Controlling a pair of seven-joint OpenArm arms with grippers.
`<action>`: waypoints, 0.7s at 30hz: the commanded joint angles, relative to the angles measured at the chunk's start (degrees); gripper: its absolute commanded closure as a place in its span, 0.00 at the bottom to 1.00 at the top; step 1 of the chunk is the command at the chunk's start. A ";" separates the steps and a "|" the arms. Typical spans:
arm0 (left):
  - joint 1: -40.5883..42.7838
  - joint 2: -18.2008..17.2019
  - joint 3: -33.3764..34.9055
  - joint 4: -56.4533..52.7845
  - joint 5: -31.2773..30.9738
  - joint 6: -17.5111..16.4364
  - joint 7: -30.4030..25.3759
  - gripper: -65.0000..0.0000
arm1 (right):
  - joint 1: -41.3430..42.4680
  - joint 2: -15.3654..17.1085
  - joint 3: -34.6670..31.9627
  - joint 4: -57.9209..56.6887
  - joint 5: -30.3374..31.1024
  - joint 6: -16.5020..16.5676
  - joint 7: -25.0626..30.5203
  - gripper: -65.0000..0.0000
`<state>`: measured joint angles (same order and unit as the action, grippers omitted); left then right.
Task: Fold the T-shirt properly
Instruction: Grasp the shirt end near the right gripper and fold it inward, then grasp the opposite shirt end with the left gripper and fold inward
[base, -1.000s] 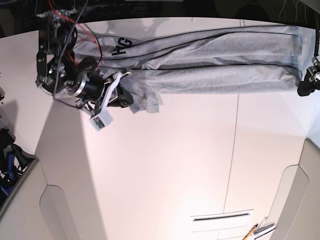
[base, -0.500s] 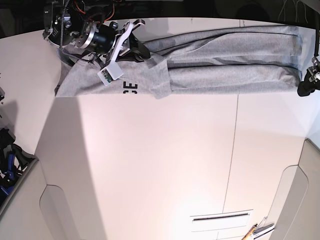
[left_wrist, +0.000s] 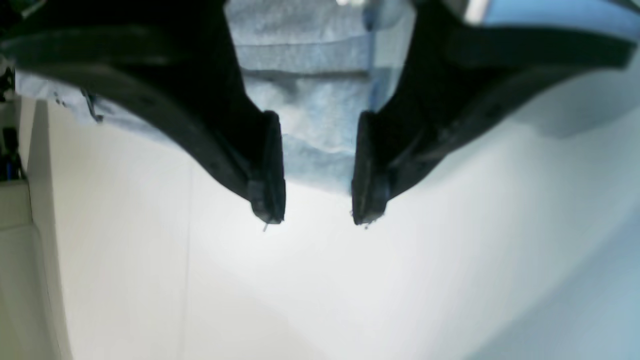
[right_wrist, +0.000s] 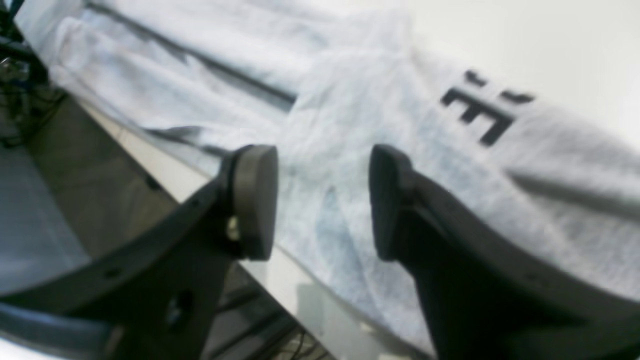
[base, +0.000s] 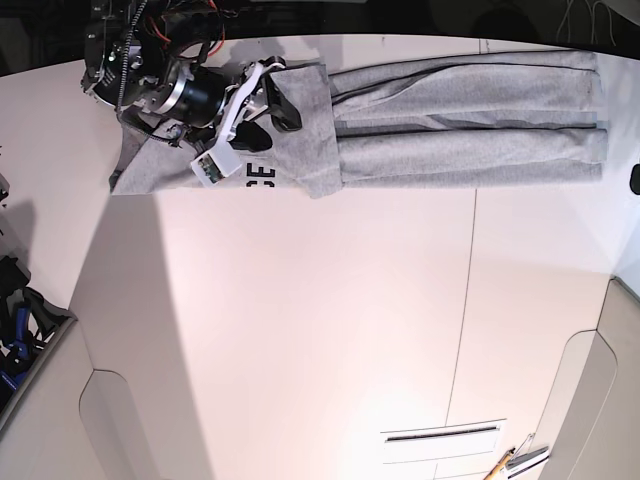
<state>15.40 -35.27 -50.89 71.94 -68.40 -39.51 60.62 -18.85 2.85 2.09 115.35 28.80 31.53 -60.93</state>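
Note:
The heather-grey T-shirt (base: 460, 130) lies along the table's far edge as a long folded strip. Its left end is turned over, and black lettering (base: 260, 177) shows there. My right gripper (base: 273, 122) hovers open over that turned end. In the right wrist view its pads (right_wrist: 255, 200) stand apart above the T-shirt (right_wrist: 350, 125), near the lettering (right_wrist: 480, 115), with nothing between them. My left gripper (left_wrist: 317, 219) is open just off the T-shirt's edge (left_wrist: 310, 125), holding nothing. In the base view only a dark sliver of the left arm (base: 636, 180) shows at the right border.
The white table (base: 330, 330) has a seam (base: 468, 300) running front to back, a slot (base: 440, 435) and a pencil-like tool (base: 505, 462) near the front. Dark gear (base: 20, 320) sits off the left side. The table's far edge (right_wrist: 165, 175) drops to the floor beside the right gripper.
The right gripper carried the shirt's left end over onto the strip, then opened and let it go. The left gripper has drawn back from the shirt's right end, almost out of the base view.

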 joint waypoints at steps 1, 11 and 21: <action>0.98 -1.55 -0.92 0.85 -1.14 -0.49 -0.79 0.52 | 0.42 0.17 0.46 1.11 0.68 0.20 1.40 0.54; 7.65 5.46 -0.81 0.74 0.24 -0.49 -3.17 0.42 | 0.39 0.17 3.32 1.11 0.72 0.20 2.21 0.54; 7.65 9.86 -0.76 0.74 0.48 -0.49 -3.19 0.42 | 0.39 0.15 3.32 1.11 0.74 0.20 2.25 0.54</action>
<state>22.94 -24.40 -51.29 71.94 -67.11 -39.51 58.00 -18.74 2.98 5.30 115.35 28.62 31.53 -60.05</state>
